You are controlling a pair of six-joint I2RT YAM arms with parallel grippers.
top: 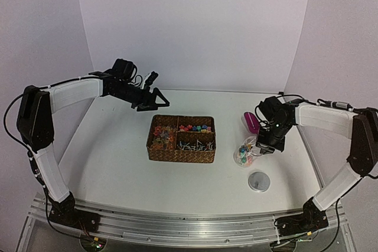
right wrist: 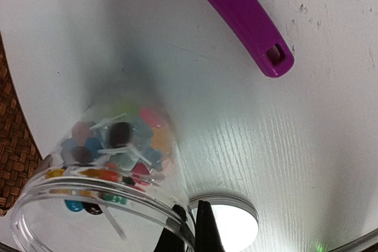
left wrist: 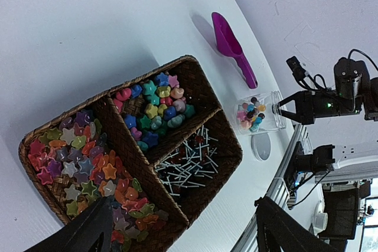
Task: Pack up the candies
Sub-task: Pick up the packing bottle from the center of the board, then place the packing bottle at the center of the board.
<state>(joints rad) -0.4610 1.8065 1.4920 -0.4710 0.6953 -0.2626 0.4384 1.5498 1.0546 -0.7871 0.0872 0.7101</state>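
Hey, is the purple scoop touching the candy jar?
Apart. The right wrist view shows bare table between the scoop handle's end and the jar.

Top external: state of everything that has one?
jar: open, lid off, some candies in the bottom
lid: off, lying flat beside jar
scoop: lying down, bowl empty
basket: three compartments, all filled
left tool: open, in the air behind basket
right tool: shut on jar rim

Left gripper (top: 160,98) splayed; right gripper (right wrist: 192,219) pinched
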